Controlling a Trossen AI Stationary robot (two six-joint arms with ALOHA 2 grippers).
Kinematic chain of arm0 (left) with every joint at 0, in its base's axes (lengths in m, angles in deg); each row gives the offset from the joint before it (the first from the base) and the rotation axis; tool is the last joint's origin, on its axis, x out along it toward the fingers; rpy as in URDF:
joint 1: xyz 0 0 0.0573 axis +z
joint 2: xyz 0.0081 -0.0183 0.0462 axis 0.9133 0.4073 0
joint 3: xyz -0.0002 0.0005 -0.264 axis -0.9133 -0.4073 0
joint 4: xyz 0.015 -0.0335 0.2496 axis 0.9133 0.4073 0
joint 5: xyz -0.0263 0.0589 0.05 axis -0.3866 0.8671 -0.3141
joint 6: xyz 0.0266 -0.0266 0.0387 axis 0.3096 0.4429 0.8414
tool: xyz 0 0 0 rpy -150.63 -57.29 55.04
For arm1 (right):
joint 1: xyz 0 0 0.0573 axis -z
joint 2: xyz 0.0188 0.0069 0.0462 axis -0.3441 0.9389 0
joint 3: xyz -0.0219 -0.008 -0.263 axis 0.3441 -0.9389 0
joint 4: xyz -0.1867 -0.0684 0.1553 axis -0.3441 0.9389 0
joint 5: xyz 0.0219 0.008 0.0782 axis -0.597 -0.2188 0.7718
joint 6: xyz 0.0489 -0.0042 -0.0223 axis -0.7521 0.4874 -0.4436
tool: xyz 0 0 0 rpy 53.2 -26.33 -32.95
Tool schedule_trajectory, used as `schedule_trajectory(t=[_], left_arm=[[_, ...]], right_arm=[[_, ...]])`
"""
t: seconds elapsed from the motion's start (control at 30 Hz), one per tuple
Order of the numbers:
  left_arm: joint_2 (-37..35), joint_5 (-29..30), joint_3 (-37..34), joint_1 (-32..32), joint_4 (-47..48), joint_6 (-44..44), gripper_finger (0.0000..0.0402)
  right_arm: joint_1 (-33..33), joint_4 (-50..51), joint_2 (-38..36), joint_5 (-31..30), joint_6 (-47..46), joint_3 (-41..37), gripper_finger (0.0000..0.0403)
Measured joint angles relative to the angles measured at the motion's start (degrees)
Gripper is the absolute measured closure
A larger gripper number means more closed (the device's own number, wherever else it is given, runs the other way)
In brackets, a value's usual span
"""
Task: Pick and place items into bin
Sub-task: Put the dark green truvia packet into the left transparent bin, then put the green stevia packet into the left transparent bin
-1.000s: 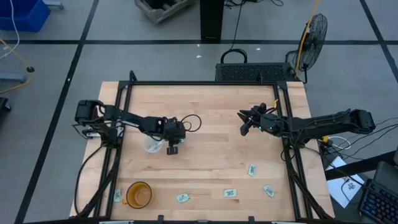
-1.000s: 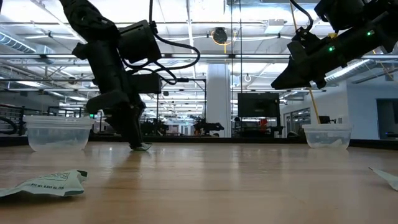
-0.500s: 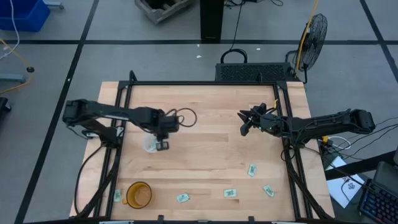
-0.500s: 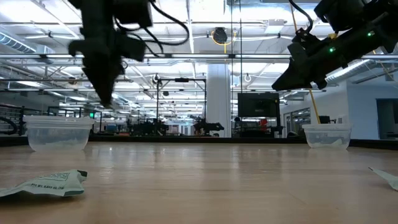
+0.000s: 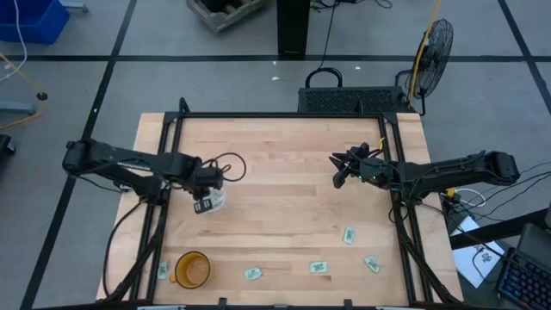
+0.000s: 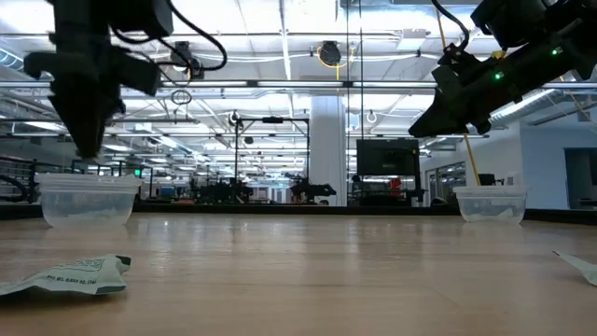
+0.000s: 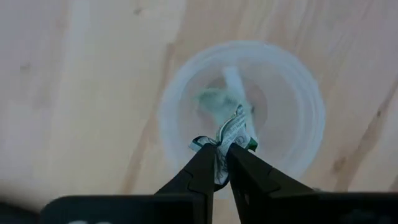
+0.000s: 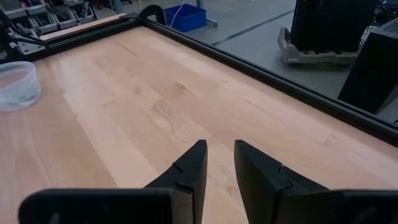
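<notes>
Left wrist view is showing you your left end effector (image 7: 222, 163) pinching a crumpled packet (image 7: 231, 138) directly above the clear bin (image 7: 298, 93) at frame centre. Your right end effector (image 8: 219, 163) is hovering slightly parted, gripping nothing, over bare counter (image 8: 143, 118).

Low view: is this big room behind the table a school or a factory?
Probably a robot lab or workshop, not a school. Behind the wooden table you can see a long hall with bright ceiling light strips, metal frames and a dark monitor. The floor around has a standing fan and cables.
</notes>
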State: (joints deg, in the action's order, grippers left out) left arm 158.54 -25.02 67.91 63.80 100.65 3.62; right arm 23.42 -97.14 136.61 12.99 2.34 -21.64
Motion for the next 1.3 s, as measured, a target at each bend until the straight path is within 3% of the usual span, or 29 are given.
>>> schedule_trajectory(t=[0.13, 0.3, 0.83, 1.0, 1.2, 1.3], left_arm=[[0.42, -2.61, -4.66, -0.23, -6.95, 0.11, 0.0350], [0.44, -2.07, -7.68, -0.23, -7.90, -0.11, 0.0341], [0.41, 0.45, -8.07, -0.23, -10.40, 0.72, 0.0271], [0.21, -2.27, -3.56, -0.23, -5.19, 0.63, 0.0270], [0.19, -5.58, 7.12, -0.60, 13.47, -1.53, 0.0270], [0.15, -10.32, 10.42, -2.35, 21.69, -4.47, 0.0270]], right_arm=[[0.00, -0.06, 0.00, 0.00, 0.00, 0.00, 0.0330], [0.01, -0.06, 0.00, 0.00, 0.00, 0.00, 0.0330], [0.01, -0.03, 0.00, 0.00, 0.00, 0.01, 0.0330], [0.01, -0.06, 0.00, -0.03, 0.00, 0.02, 0.0330], [0.02, -0.36, 0.00, -0.13, 0.56, 0.02, 0.0330], [0.02, -0.42, 0.00, -0.15, 2.51, 0.02, 0.0330]])
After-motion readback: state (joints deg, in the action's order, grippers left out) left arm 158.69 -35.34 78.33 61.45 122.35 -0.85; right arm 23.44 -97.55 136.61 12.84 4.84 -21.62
